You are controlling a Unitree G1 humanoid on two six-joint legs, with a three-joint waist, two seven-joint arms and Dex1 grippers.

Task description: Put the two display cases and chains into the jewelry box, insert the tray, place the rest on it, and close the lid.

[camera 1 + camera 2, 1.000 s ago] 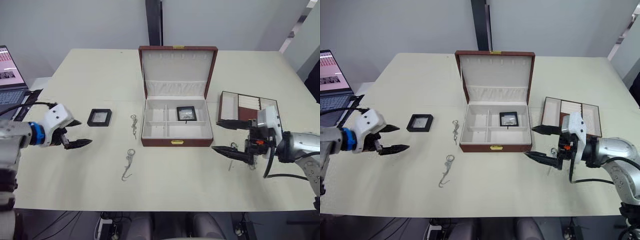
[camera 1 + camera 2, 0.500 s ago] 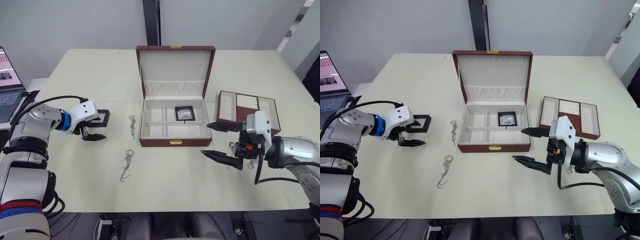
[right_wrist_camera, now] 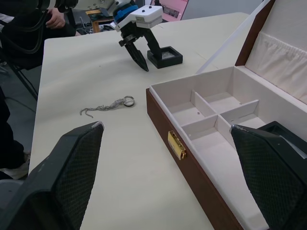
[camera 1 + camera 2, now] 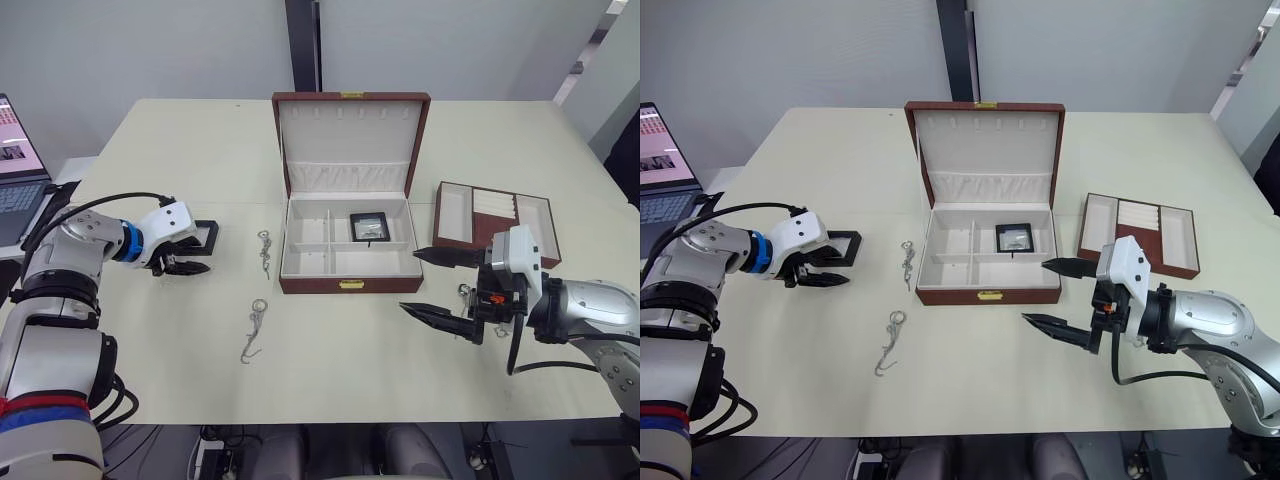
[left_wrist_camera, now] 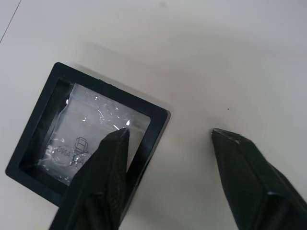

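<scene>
- A large cream table (image 4: 180, 360) with rounded corners stands in the middle.
- Behind it is a plain grey wall (image 4: 150, 45) with a dark vertical post (image 4: 303, 45).
- An open laptop (image 4: 15, 175) is at the left edge.
- Cables (image 4: 215, 455) lie on the floor under the table.

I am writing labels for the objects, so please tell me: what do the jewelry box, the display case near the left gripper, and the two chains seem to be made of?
Jewelry box: reddish-brown outside, likely leatherette or wood; pale fabric-like lining, gathered in the lid; brass-coloured clasp.
Display case: matte black rigid frame, probably plastic; its window glints and wrinkles, so likely clear film.
Chains: silvery links and rings, apparently metal.
</scene>
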